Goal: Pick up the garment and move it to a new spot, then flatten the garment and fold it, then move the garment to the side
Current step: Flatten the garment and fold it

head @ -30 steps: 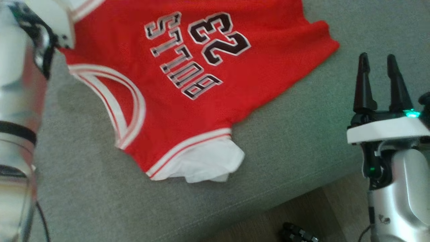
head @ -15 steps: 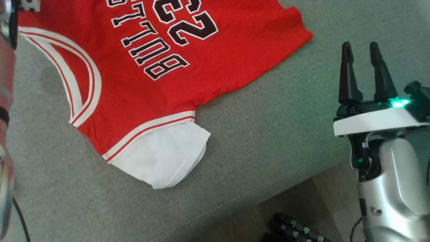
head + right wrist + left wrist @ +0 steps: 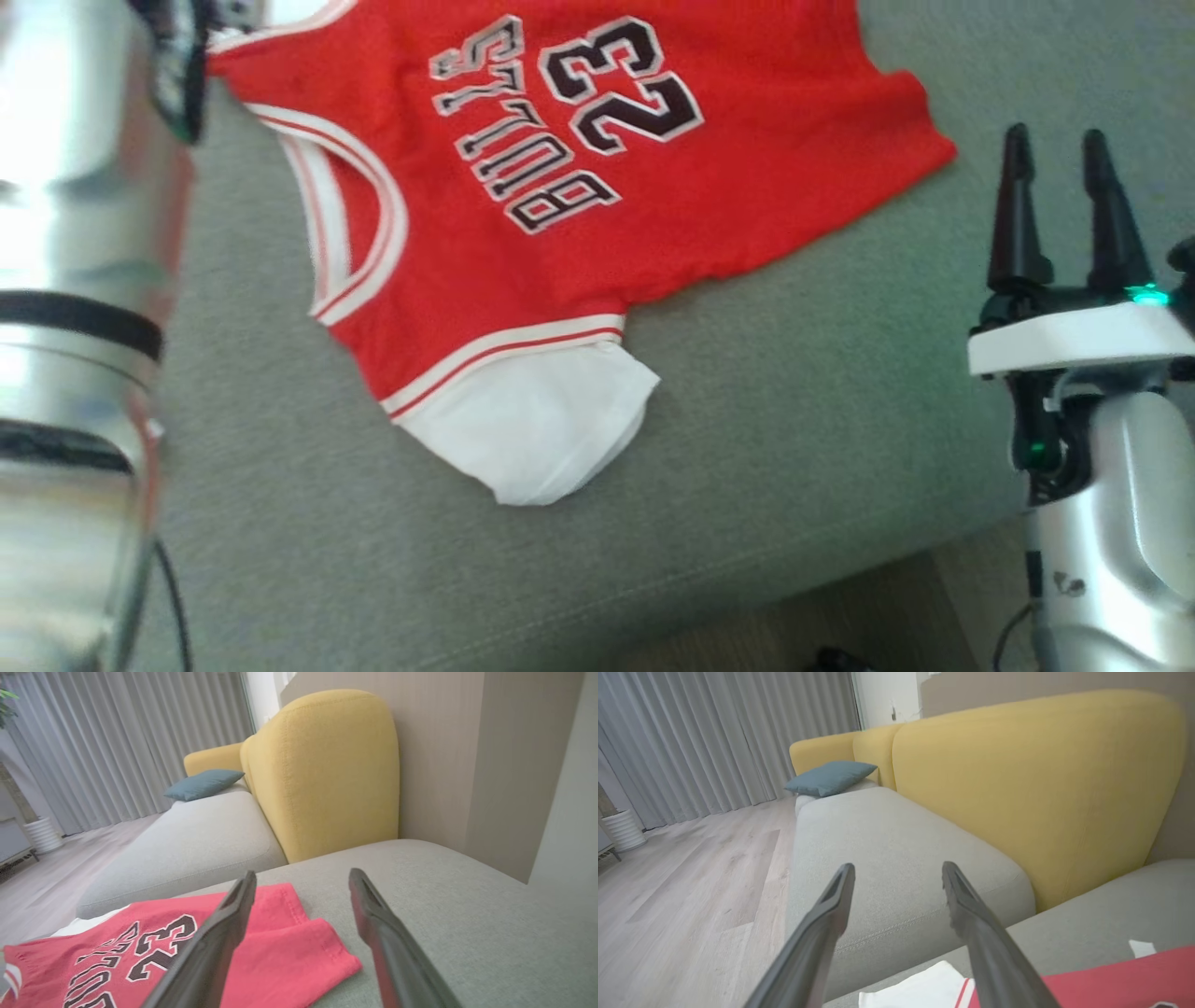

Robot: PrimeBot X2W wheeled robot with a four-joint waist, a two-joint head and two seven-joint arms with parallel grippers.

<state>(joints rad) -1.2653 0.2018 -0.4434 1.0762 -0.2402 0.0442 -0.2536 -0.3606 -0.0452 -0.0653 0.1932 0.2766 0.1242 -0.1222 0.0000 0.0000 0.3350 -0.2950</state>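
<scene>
So, one red jersey (image 3: pixel 747 187), "BULLS 23" on it, lying spread on the grey seat (image 3: pixel 794 392) with the print facing up; one white sleeve (image 3: pixel 541 439) pokes out at its near edge in the head view, and there's a smaller white bit up by the top left corner.

Two grippers, two dark fingers each. The left gripper (image 3: pixel 899 868) is let go and spread wide, nothing between the fingers; from its own camera the jersey sits low and to the right, just under the right-hand finger (image 3: pixel 985 938), with a white corner showing between the two fingers at the bottom edge; can't tell if that finger actually touches the cloth. In the head view the left arm (image 3: pixel 75 280) runs up the left side to the jersey's top left corner, by the striped armhole.

The right gripper (image 3: pixel 1055 135) is also wide open and empty; it hangs off to the right of the jersey over bare seat near the seat's front edge, clearly apart from the cloth. Its own camera looks across the jersey's hem corner, which shows between the two fingers.

Rest of the room: one blue pillow (image 3: pixel 831 777) on the next seat along, yellow backrests (image 3: pixel 1031 788) (at least two), grey curtains (image 3: pixel 714 737), one white ribbed pot (image 3: pixel 623 830) on the wood floor (image 3: pixel 691 882).
</scene>
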